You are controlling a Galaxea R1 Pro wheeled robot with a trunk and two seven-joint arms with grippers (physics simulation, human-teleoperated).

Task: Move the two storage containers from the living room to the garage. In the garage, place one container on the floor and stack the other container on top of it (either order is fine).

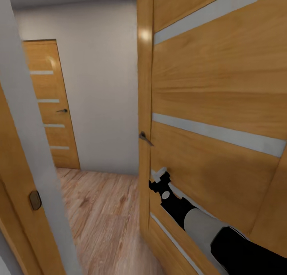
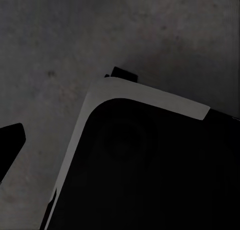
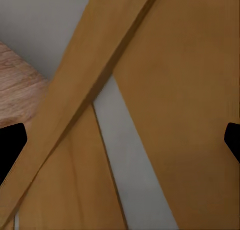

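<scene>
The robot stands at an open wooden door (image 1: 215, 107) with its right claw (image 3: 120, 140) spread open and empty against the panel, the left claw's state unclear, no storage container visible, so carrying and stacking seem unfinished.

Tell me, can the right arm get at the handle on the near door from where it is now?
Probably yes. The right gripper is up against the near door, open and empty, with the door handle just above it and nothing between them. It would need to rise and shift towards the door's edge.
</scene>
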